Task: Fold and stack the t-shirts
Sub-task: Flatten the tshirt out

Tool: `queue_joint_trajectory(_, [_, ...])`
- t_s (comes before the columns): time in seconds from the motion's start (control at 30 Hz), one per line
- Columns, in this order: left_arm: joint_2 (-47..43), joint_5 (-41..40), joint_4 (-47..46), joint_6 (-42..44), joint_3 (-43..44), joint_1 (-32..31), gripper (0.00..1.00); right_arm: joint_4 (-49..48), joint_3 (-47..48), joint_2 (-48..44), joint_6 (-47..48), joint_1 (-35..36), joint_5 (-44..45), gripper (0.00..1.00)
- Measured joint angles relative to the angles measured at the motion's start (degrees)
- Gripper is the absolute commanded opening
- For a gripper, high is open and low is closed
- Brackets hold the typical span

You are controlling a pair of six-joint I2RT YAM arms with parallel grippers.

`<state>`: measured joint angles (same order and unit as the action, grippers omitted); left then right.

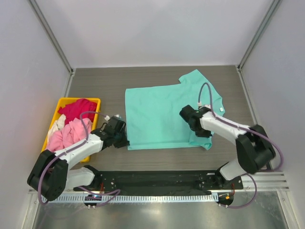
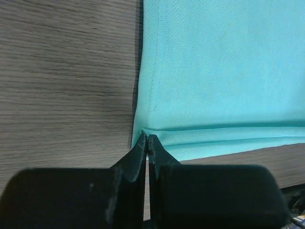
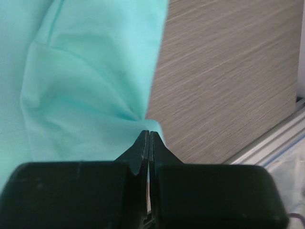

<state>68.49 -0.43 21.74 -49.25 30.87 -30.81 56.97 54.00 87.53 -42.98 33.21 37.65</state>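
Note:
The teal t-shirt (image 1: pixel 159 114) lies spread flat in the middle of the table, one sleeve toward the far right. My left gripper (image 1: pixel 123 138) is at its near left corner; in the left wrist view the gripper (image 2: pixel 148 138) is shut on that corner of the teal shirt (image 2: pixel 219 71). My right gripper (image 1: pixel 194 122) is over the shirt's right side; in the right wrist view the gripper (image 3: pixel 149 133) is shut on a bunched edge of the teal cloth (image 3: pixel 86 86). The magenta-red shirt (image 1: pixel 76 109), the light pink shirt (image 1: pixel 66 136) and the whitish shirt (image 1: pixel 57 123) lie crumpled in the bin.
A yellow plastic bin (image 1: pixel 96 101) stands at the left of the table beside my left arm. White walls with metal posts close in the far and side edges. A black base rail (image 1: pixel 157 179) runs along the near edge.

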Motion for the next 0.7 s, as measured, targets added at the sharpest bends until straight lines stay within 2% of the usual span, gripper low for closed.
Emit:
queue_joint_trajectory(0.17, [-1.01, -0.85, 0.22, -0.13, -0.07, -0.24, 0.00, 1.33, -6.14, -17.55, -7.91, -4.90, 0.57, 0.01])
queue_joint_trajectory(0.33, [-1.25, -1.55, 0.39, -0.35, -0.07, -0.59, 0.00, 2.05, -8.90, -27.36, -12.72, -9.60, 0.50, 0.01])
queue_joint_trajectory(0.4, [-1.60, -1.70, 0.42, -0.50, -0.07, -0.72, 0.00, 0.50, -9.29, -28.98, -11.76, -10.45, -0.98, 0.05])
queue_joint_trajectory(0.43, [-1.84, -1.77, 0.42, -0.59, -0.09, -0.79, 0.00, -0.98, -9.40, -29.33, -10.36, -10.51, -2.82, 0.12])
queue_joint_trajectory(0.57, [-2.84, -1.99, 0.42, -1.03, -0.17, -1.05, 0.00, -4.79, -7.80, -26.67, -5.11, -10.51, -8.24, 0.27])
queue_joint_trajectory(0.7, [-3.91, -1.99, 0.44, -1.16, -0.37, -1.07, 0.00, -6.62, -3.61, -20.37, -0.15, -8.96, -11.45, 0.32])
